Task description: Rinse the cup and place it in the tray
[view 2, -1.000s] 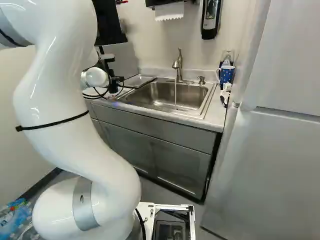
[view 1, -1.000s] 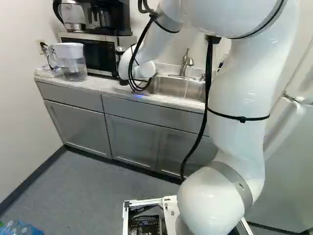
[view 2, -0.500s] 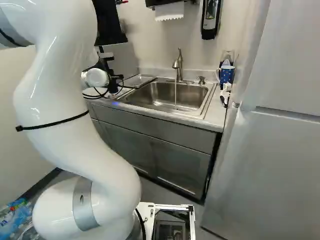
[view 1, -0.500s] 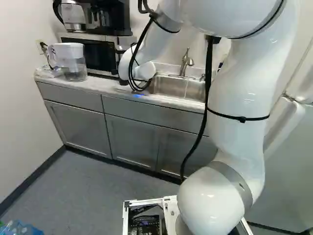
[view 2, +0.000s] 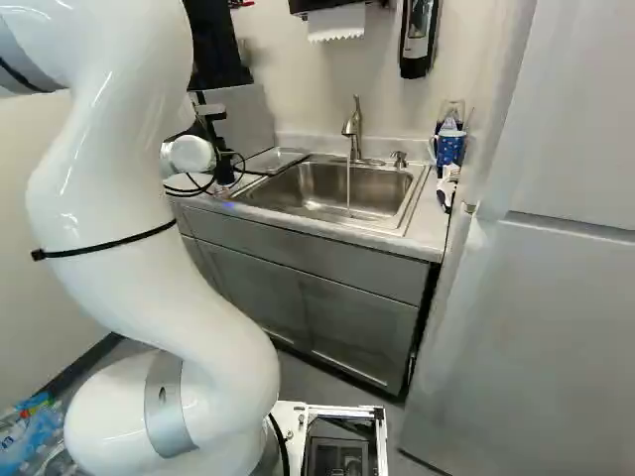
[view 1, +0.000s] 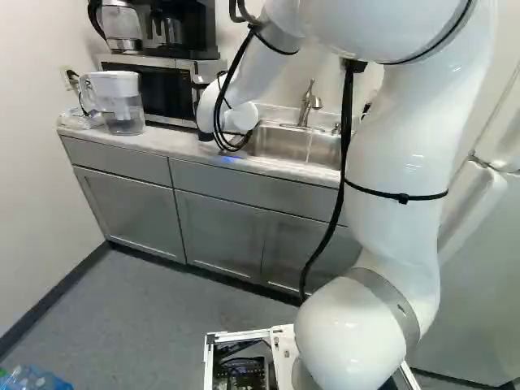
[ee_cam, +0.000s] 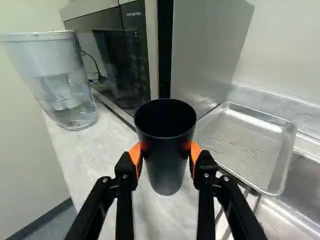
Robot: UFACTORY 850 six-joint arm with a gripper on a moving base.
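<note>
- Cup (ee_cam: 166,167) sits between the orange pads (ee_cam: 136,154) of the pincer (ee_cam: 165,152), clasped from both sides, over the worktop (ee_cam: 107,162); whether its foot touches down, I cannot tell.
- Its open mouth faces up, and the hold is below the rim, probably to leave the opening free for water; tipping it out would then fall to a turn of the wrist.
- Beside it lies the metal tray (ee_cam: 242,145), next to the microwave (ee_cam: 122,55) and the sink (view 2: 342,188), a handy place, I judge, for a wet cup to drain.
- Water (view 2: 348,186) falls from the faucet (view 2: 352,129) into the sink, presumably ready for the rinse, which looks like the next step.
- Only the wrist view makes the grip and the cup's mouth plain; the base views hide or blur them.
- The right base view gives the falling stream and a blue mug (view 2: 449,149) beyond the sink, neither seen from the wrist; the left base view adds the coffee maker (view 1: 183,28) above the microwave.
</note>
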